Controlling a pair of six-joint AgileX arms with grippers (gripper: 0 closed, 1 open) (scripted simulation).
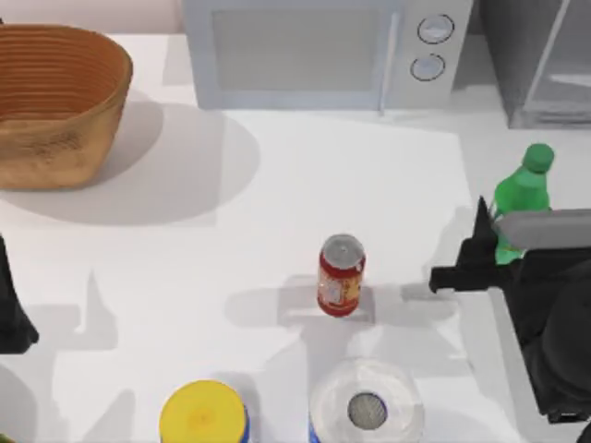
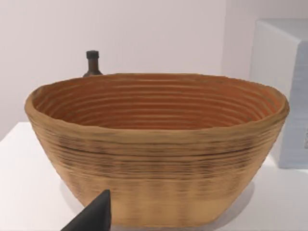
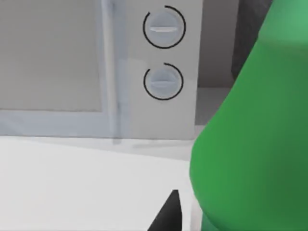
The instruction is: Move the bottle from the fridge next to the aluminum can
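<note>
Right wrist view puts the bottle (image 3: 250, 144) directly against the camera, its green body very close, with one dark fingertip (image 3: 168, 214) just beside it. I cannot tell from here or from above if the jaws are clamped on it or only stand around it. In the top view the right gripper (image 1: 482, 251) is at the right side of the table, and the bottle (image 1: 523, 196) stands upright at it, cap (image 1: 538, 156) up, already outside the fridge (image 1: 545, 60), which lies behind the gripper at the far right corner.

To the gripper's left, near but clearly apart, stands the aluminum can (image 1: 341, 275), upright. A white roll (image 1: 367, 406) and a yellow-lidded container (image 1: 203, 417) lie further toward the near edge, left of the gripper. Behind, past the can, is the microwave (image 1: 314, 51) with two knobs.

I judge the step in hand is the transfer of the bottle toward the can. The next move calls for a sideways carry to the left, kept upright, stopping just beside the can without touching it and clear of the roll.

The left gripper (image 2: 91, 216) waits far away at the left edge, facing a woven basket (image 2: 159, 149).
</note>
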